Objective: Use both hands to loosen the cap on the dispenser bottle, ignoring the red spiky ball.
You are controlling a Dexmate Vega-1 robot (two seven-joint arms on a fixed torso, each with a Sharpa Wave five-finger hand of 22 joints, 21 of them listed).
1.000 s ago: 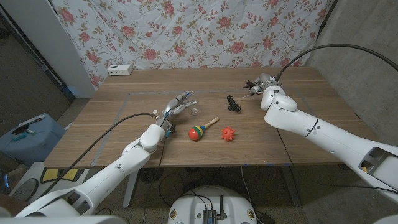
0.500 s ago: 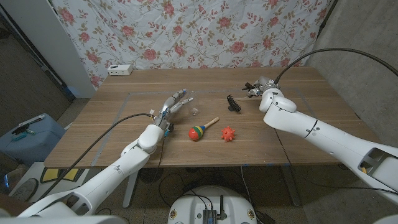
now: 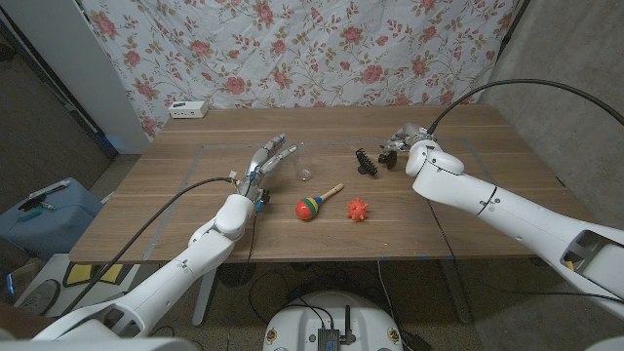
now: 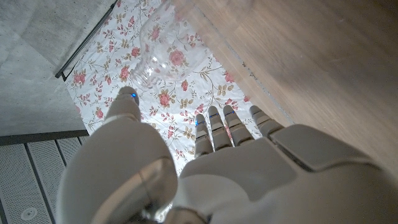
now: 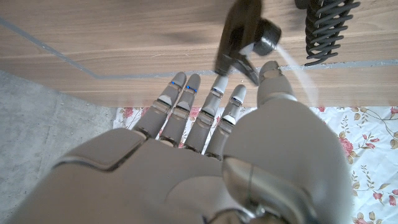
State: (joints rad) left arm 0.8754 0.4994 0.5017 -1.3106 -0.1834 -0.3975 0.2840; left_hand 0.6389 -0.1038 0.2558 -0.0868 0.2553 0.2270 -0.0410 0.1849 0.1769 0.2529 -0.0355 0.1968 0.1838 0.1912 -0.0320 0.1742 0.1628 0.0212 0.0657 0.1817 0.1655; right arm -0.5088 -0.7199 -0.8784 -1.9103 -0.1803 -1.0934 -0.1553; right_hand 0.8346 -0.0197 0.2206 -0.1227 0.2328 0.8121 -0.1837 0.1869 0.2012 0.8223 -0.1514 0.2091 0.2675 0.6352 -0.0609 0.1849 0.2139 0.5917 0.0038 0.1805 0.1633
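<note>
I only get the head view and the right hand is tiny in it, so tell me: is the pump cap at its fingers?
Observer: Yes. In the right wrist view the black pump cap sits right at the fingertips of the right hand. I cannot tell whether it is gripped.
Operator: And the bottle by the other hand?
Observer: The left wrist view shows the clear bottle just beyond the spread fingers of the left hand, with no finger on it.
Operator: What's the dark thing near the cap?
Observer: A black toothed hair clip, beside the cap but apart from it.
</note>
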